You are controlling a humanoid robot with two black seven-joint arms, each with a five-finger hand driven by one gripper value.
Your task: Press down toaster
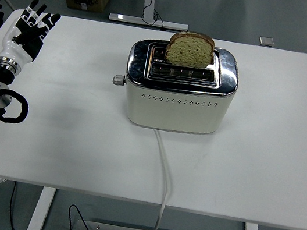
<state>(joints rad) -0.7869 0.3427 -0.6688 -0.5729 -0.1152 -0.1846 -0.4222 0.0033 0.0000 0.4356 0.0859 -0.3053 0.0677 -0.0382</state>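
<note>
The toaster is sitting a little above the centre of the frame on the white table, its cream body facing the near edge and its chrome top catching the light. A slice of bread is standing tall in the rear slot, most of it showing above the rim, so the carriage is looking unpressed. A white cord is trailing from the base toward the bottom of the frame and dropping over the table edge.

The lever knob is poking out of the toaster's left end, at middle height. That small grey knob is the place to act on: it is hard and probably smooth, so a fingertip or two should be bearing on its top and pushing straight down. The spring will likely be resisting until the catch clicks. The toaster itself is looking fairly light and could slide or tip if the push is going sideways. The bread is soft and needs no touching.

The left hand is hovering at the upper left of the frame, fingers spread and pointing up, holding nothing, well apart from the knob. The right hand is not showing
</note>
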